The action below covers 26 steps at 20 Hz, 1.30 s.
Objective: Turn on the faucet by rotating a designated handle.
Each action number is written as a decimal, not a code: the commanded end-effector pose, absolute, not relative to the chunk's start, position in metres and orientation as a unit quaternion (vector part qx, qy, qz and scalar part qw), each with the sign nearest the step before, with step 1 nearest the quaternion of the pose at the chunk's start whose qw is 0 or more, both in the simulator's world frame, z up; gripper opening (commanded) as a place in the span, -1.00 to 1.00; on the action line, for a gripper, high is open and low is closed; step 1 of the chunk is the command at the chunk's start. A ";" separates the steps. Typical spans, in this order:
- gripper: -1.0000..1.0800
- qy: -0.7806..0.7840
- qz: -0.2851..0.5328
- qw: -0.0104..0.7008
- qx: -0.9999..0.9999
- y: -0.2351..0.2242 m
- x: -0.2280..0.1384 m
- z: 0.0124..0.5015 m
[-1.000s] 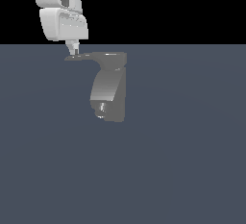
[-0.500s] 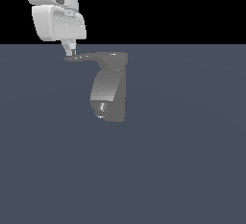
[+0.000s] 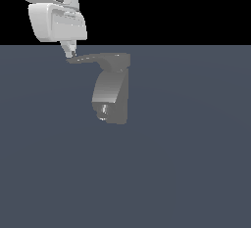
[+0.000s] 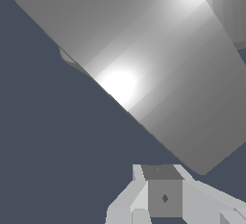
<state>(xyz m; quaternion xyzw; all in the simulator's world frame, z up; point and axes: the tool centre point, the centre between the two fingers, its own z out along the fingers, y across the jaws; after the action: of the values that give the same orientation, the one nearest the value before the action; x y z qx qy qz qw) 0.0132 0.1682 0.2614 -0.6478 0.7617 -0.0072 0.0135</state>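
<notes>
Claw (image 3: 70,52): upper left of ext view, tip at handle's far end; gap can't tell.
Handle (image 3: 98,58): atop faucet (image 3: 112,95), upper-centre; long axis runs rightward from claw to pivot.

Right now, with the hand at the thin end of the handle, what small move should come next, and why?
Probably a short sideways push on the handle. In the exterior view the hand has its fingertips at the lever's thin tip, away from the faucet body, so pushing there should swing it. Whether they already touch it cannot be told.
</notes>
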 end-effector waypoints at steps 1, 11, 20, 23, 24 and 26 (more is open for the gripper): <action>-1.00 0.765 -0.006 0.009 -0.644 0.159 0.006 0.258; -1.00 0.766 -0.004 0.006 -0.643 0.145 -0.021 0.255; -1.00 0.767 -0.002 0.003 -0.642 0.132 -0.045 0.252; -1.00 0.767 -0.002 0.003 -0.641 0.127 -0.054 0.251; -1.00 0.767 -0.002 0.002 -0.641 0.126 -0.057 0.251; -1.00 0.768 -0.001 0.002 -0.641 0.123 -0.062 0.250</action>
<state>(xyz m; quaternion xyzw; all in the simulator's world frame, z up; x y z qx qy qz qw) -0.0520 0.1292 0.2612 -0.6429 0.7658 -0.0085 0.0132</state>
